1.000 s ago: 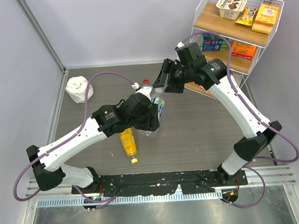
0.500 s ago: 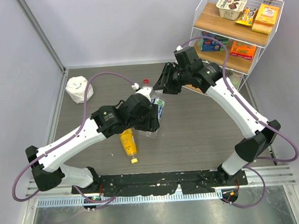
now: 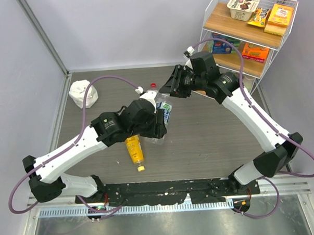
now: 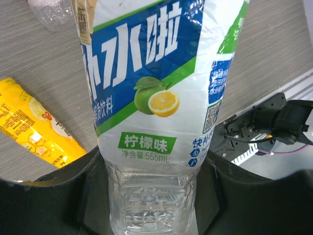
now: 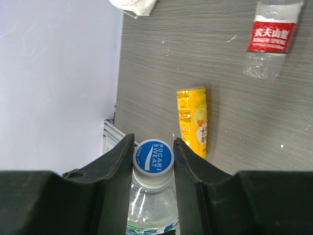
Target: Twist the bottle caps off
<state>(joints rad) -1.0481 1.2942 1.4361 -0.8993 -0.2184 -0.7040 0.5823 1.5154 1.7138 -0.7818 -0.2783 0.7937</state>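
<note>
Within right claw [image 5: 153, 143], blue cap [image 5: 153, 157], bottle [image 5: 149, 208] neck-first

Two arms, left arm [image 3: 70, 152] and right arm [image 3: 256, 118]: glossy white tubular links, black joint housings, black wrist blocks. Lilac cables [image 3: 100, 79] looped outside each arm; white connector [image 3: 139, 89] at left wrist end. Left gripper [image 4: 151, 161], right gripper [image 5: 152, 141]: matte black; fingers [image 5: 116, 169] broad, with smooth inner faces. Bases black, on black mounting plate [image 3: 165, 189].
</note>
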